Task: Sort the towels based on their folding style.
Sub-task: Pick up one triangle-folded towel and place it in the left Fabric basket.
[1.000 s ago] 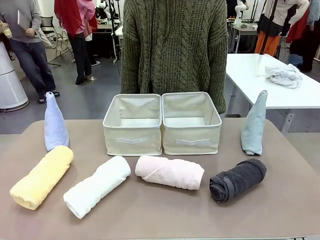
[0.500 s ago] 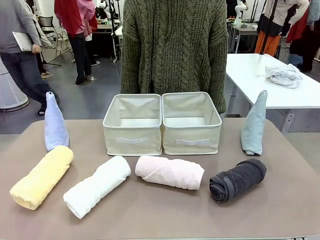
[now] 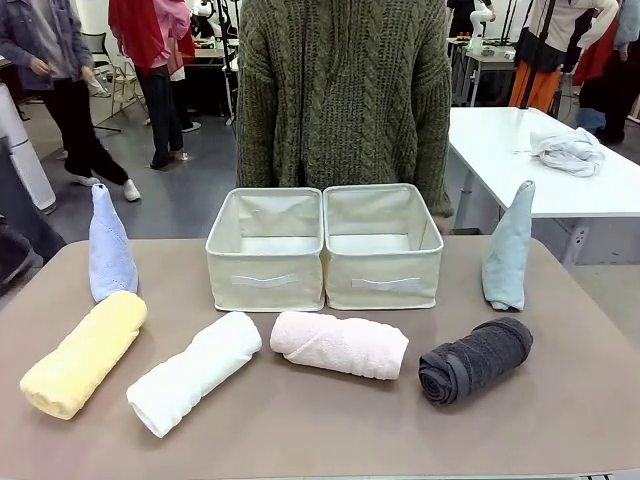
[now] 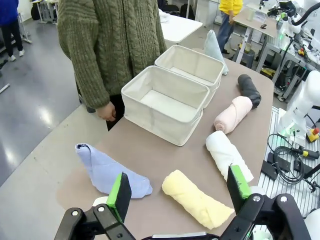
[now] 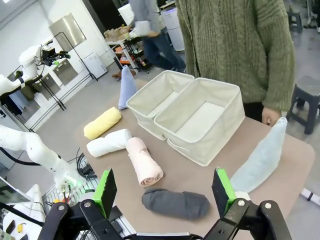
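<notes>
Yellow roll (image 3: 85,352), white roll (image 3: 195,372), pink roll (image 3: 340,344) and dark grey roll (image 3: 475,360) lie in front of the bins (image 3: 265,285). Lavender-blue cone (image 3: 108,250) stands left of them, pale grey-blue cone (image 3: 510,245) right. Left gripper (image 4: 179,186), jaws apart and empty, frames the yellow roll; right gripper (image 5: 164,188), likewise, frames the dark grey roll.

The brown bench (image 3: 320,435) carries two beige fabric bins side by side, touching, at the middle of its far half: the left bin (image 3: 265,282) and the right bin (image 3: 382,284). A lavender-blue cone (image 3: 108,252) stands upright at the left edge and a pale grey-blue cone (image 3: 508,250) at the right. Nearer lie, left to right, a yellow roll (image 3: 85,352), a white roll (image 3: 193,372), a pink roll (image 3: 340,344) and a dark grey roll (image 3: 475,360).
</notes>
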